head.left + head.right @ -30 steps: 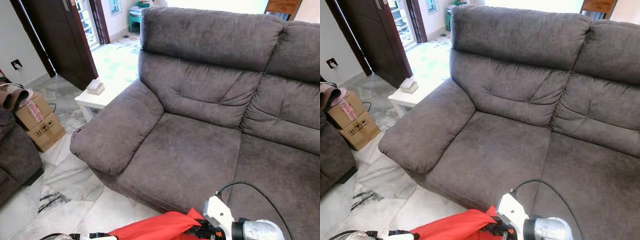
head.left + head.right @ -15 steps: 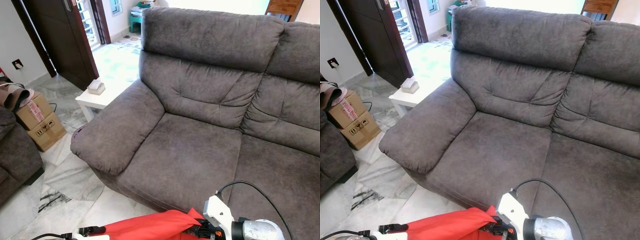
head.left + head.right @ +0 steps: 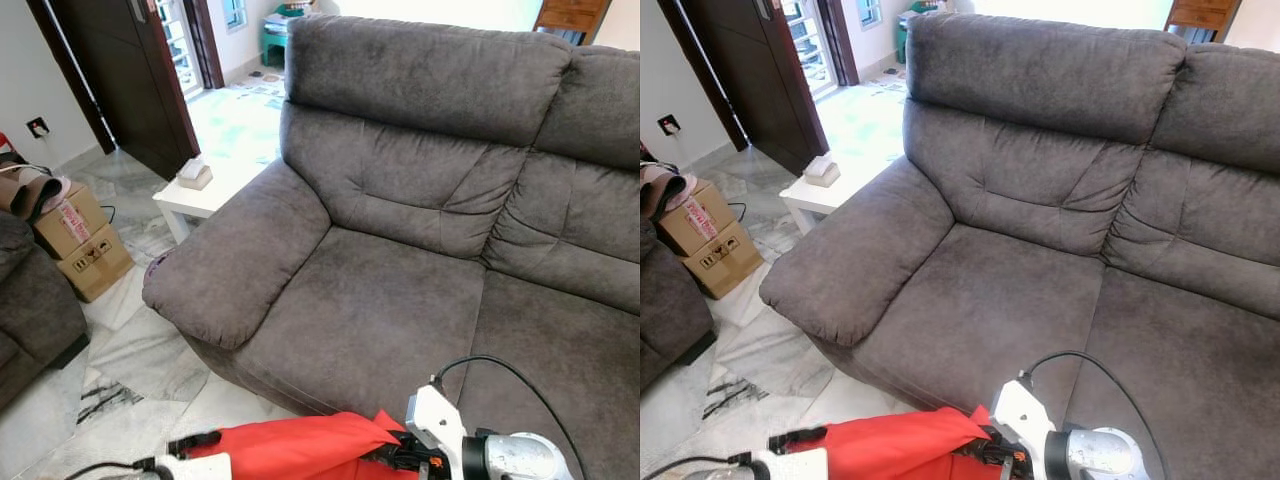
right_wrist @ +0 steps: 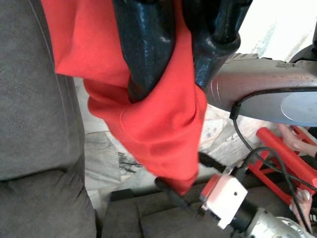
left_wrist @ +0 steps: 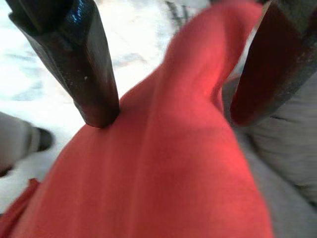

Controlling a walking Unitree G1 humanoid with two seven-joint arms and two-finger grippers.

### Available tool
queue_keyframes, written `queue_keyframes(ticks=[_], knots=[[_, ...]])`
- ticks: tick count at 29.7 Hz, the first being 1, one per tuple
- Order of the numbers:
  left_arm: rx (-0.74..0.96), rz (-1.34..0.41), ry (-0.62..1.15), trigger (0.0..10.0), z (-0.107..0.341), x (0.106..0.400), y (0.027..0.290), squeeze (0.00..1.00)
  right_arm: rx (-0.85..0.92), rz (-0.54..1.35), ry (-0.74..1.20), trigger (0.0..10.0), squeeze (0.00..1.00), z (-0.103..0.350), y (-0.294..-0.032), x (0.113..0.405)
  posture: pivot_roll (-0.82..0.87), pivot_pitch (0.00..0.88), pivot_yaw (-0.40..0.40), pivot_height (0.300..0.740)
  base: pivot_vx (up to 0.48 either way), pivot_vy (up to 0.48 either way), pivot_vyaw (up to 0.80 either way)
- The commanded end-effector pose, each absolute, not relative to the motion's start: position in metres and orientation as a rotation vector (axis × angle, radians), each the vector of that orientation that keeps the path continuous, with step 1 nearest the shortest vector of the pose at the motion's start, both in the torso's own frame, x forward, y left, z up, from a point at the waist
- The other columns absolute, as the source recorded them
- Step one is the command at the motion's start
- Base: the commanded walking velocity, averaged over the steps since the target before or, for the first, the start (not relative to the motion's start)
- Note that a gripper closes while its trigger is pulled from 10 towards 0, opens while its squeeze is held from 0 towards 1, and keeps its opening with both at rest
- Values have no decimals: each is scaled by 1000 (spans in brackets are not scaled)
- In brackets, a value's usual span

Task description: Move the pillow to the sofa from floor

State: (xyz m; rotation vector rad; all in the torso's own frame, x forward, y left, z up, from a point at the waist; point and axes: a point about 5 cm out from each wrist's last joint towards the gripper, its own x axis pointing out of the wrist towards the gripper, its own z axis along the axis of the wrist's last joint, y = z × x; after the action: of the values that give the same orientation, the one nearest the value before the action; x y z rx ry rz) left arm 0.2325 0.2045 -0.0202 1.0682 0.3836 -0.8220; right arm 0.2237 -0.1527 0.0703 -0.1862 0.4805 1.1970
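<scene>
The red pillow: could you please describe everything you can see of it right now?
The red pillow looks like soft, plain red fabric, creased and bunched. It is held up in front of the grey sofa, above the floor. The right gripper pinches a fold of it; the left gripper's fingers straddle its other end.

Home living room, grey sofa (image 3: 400,250), white side table (image 3: 205,195), probably marble floor (image 3: 130,360)

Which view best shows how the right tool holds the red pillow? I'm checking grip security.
The right wrist view: the right tool pinches a bunched fold of the red pillow. The eye views show its top edge before the sofa; the left wrist view shows the left tool straddling it.
</scene>
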Motion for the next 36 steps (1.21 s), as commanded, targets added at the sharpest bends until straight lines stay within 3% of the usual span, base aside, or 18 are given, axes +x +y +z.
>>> queue_keyframes(ticks=[1, 19, 36], knots=[[1086, -794, 389, 10000, -20, 233, 209, 0, -175, 1264, 349, 10000, 0, 94, -140, 227, -21, 99, 46, 740, 0, 0, 0], [1032, -758, 320, 10000, -12, 239, 206, 0, -180, 1295, 347, 10000, 0, 97, -143, 223, -19, 100, 48, 740, 0, 0, 0], [908, -862, 324, 10000, -12, 234, 194, 0, -284, 1365, 454, 10000, 0, 88, -162, 211, -27, 102, 42, 740, 0, 0, 0]])
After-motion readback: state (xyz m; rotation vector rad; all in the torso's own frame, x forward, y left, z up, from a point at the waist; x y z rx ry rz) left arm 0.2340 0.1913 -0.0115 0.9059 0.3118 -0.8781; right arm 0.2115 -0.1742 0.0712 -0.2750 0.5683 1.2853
